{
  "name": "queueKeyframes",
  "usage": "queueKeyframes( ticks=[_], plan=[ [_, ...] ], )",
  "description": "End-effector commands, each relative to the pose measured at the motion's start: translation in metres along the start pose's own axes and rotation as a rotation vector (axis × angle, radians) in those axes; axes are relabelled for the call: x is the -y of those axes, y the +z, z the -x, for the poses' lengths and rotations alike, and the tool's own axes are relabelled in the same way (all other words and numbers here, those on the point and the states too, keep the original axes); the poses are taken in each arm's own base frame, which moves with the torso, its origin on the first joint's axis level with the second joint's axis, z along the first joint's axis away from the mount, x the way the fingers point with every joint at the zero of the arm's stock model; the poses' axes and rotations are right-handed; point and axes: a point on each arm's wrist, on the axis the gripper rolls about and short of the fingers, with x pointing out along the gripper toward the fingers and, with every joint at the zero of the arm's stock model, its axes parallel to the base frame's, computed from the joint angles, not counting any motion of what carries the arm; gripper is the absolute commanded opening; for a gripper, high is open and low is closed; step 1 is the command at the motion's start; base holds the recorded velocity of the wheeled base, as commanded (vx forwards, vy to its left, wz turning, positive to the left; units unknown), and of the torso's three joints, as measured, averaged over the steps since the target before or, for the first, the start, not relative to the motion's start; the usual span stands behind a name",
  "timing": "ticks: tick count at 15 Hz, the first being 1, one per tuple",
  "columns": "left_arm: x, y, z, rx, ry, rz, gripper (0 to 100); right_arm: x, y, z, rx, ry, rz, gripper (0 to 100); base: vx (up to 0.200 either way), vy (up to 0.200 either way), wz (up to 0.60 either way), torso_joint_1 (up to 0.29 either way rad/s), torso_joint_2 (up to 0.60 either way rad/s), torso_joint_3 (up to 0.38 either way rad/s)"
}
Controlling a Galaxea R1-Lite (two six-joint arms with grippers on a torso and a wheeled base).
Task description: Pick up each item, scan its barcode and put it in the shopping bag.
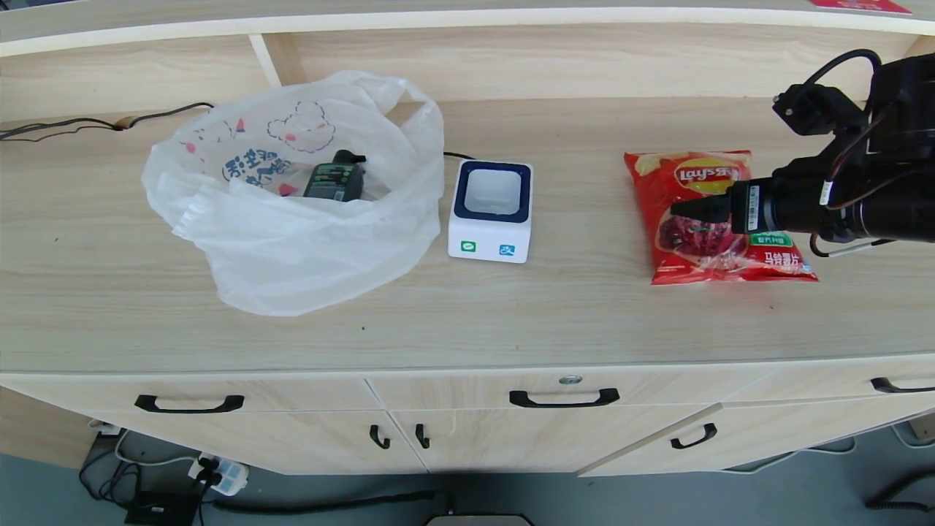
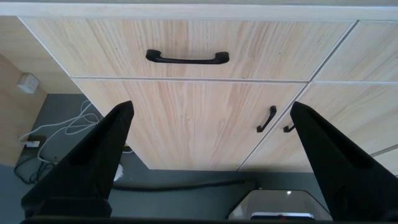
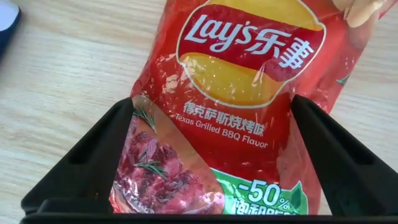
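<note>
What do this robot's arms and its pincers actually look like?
The right arm is black, built of round tube-like sections, with a black cable looping over it and small white labels near the wrist. The left gripper and right gripper each have two matte black, wedge-shaped fingers tapering to their tips.

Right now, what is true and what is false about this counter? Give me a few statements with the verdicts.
1. The chips lie on the counter, to the right of the scanner. True.
2. The bag is empty. False: a dark item lies inside it.
3. The right gripper is shut on the chips. False: it is open, over the chips.
4. The scanner stands between bag and chips. True.
5. The left gripper is open, facing the drawers. True.
</note>
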Motion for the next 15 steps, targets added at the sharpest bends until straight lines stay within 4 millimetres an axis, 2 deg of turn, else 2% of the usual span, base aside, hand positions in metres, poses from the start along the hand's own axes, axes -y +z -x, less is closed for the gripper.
queueKeyframes(
  ticks=[1,6,11,15],
  plan=[
    [0.0,0.0,0.0,0.0,-0.001,-0.001,100,-0.002,-0.004,-0.006,-0.019,0.006,0.002,100,0.0,0.0,0.0,0.0,0.0,0.0],
    [0.0,0.0,0.0,0.0,0.001,-0.001,100,-0.001,-0.013,-0.02,-0.056,0.001,0.004,100,0.0,0.0,0.0,0.0,0.0,0.0],
    [0.0,0.0,0.0,0.0,0.001,-0.001,100,-0.001,-0.015,-0.025,-0.044,-0.001,0.006,100,0.0,0.0,0.0,0.0,0.0,0.0],
    [0.0,0.0,0.0,-0.002,0.0,-0.025,100,-0.001,-0.029,-0.031,0.01,-0.038,0.002,100,0.0,0.0,0.0,0.0,0.0,0.0]
  ],
)
